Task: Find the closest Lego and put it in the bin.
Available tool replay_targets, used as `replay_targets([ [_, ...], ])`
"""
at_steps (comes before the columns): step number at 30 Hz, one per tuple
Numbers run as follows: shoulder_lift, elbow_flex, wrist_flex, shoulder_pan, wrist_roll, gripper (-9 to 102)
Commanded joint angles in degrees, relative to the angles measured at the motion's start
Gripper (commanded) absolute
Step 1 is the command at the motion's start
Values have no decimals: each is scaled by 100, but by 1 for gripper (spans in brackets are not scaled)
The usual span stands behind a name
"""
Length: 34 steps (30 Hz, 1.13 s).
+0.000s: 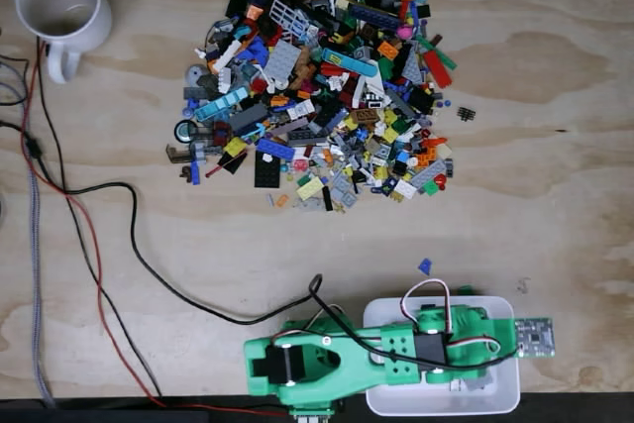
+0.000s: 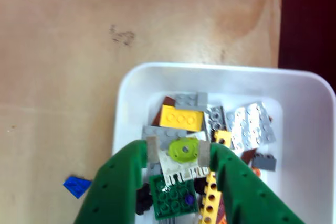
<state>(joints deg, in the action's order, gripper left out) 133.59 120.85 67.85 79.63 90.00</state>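
Note:
The white bin [image 1: 503,395] sits at the table's near edge, and my green gripper [image 1: 451,344] hangs over it. In the wrist view the bin [image 2: 307,124] holds several bricks, among them a yellow one [image 2: 181,118] and grey plates [image 2: 252,124]. My gripper [image 2: 178,152] is closing its two fingers on a white piece topped by a lime round plate [image 2: 184,150], just above the bin's contents. A small blue piece [image 1: 424,265] lies alone on the wood just outside the bin [image 2: 77,186]. The big Lego pile [image 1: 317,76] lies farther off.
A white mug [image 1: 61,9] stands at the far left corner. Black and red cables [image 1: 119,235] trail across the left of the plywood table. A tiny black piece [image 1: 466,113] lies right of the pile. Bare wood separates pile and bin.

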Motion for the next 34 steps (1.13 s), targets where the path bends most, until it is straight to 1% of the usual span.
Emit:
replay_targets([
  [1,422,97,-826,-1538,185,0],
  [4,782,589,-1178,-2733,211,0],
  [6,1125,1090,-1573,-3568,105,0],
  [8,1441,1485,-1828,-4377,-185,0],
  [13,1688,1556,-1450,-5994,-624,0],
  [18,2004,1600,-817,-7022,-853,0],
  [22,2373,1679,-624,-7462,-976,0],
  [34,2127,1696,-729,-7717,-1116,0],
])
